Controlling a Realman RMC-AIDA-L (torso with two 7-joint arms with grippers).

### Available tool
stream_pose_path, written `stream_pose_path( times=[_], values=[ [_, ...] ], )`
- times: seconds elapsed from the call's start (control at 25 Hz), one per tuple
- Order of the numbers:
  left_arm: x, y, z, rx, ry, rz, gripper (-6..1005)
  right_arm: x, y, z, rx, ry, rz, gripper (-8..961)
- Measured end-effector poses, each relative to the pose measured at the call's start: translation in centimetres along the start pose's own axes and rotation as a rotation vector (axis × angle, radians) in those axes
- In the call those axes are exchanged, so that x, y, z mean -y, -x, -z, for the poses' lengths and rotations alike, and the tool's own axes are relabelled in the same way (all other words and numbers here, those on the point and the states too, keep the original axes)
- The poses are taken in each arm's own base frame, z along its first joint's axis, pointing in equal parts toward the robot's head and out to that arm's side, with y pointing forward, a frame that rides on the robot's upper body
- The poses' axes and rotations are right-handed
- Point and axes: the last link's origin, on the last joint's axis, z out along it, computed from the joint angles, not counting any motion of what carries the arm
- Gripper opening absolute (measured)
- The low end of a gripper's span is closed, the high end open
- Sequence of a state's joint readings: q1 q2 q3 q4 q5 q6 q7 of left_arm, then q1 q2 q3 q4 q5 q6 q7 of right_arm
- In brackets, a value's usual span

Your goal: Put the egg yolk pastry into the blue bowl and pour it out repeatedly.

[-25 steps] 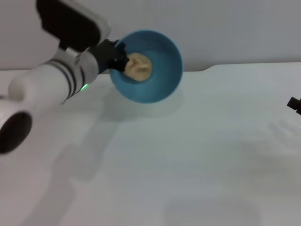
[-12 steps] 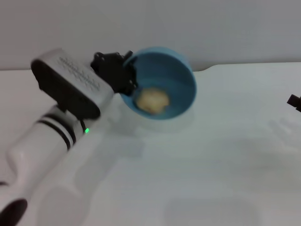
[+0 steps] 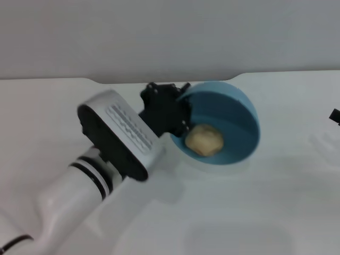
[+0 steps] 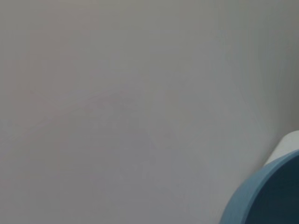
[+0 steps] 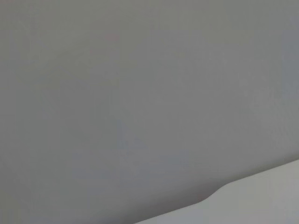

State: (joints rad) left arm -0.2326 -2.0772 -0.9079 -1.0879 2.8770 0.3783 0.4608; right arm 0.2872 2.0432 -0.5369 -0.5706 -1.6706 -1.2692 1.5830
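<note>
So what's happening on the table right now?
The left gripper is holding the blue bowl by its rim, tipped steeply on its side over the white table. The egg yolk pastry sits inside against the bowl's lower wall, near the lip, and has not spilled out. The right arm is barely in view at the table's right edge, taking no part.

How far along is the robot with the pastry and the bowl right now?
Done: the pastry is inside the blue bowl. In hand: the left claw grips the bowl's rim and holds it tilted on its side above the white table, with the pastry resting on the lower wall near the edge. Left: the pastry has not dropped out, so this pour is unfinished. The right claw sits idle at the table's right edge.
</note>
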Motion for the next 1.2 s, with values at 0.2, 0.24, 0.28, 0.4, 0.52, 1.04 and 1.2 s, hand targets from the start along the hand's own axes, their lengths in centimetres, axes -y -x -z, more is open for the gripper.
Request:
stream_pose_path(
  times=[0.2, 0.24, 0.28, 0.4, 0.52, 1.04, 1.2],
  values=[
    [-1.8, -0.5, 1.0, -0.128, -0.024, -0.028, 15, 0.1, -0.1, 0.0, 0.000, -0.008, -0.002, 478],
    [-2.1, -0.5, 1.2, -0.147, -0.041, -0.018, 15, 0.1, -0.1, 0.0, 0.000, -0.008, -0.003, 479],
    [-2.3, -0.5, 1.3, -0.162, -0.056, -0.009, 15, 0.1, -0.1, 0.0, 0.000, -0.007, -0.003, 479],
    [-2.8, -0.4, 1.7, -0.208, -0.092, -0.002, 15, 0.0, -0.2, -0.1, 0.000, -0.006, -0.005, 481],
    [-3.0, -0.5, 1.7, -0.225, -0.122, 0.009, 14, -0.1, -0.1, -0.2, 0.000, -0.003, -0.005, 482],
    [-1.5, -2.8, 2.8, -0.400, -0.266, 0.066, 15, 0.2, -0.3, 0.3, 0.017, -0.017, -0.019, 489],
    [-1.3, -3.4, 3.4, -0.450, -0.292, 0.067, 15, 0.2, -0.2, 0.3, 0.017, -0.017, -0.019, 491]
  ],
)
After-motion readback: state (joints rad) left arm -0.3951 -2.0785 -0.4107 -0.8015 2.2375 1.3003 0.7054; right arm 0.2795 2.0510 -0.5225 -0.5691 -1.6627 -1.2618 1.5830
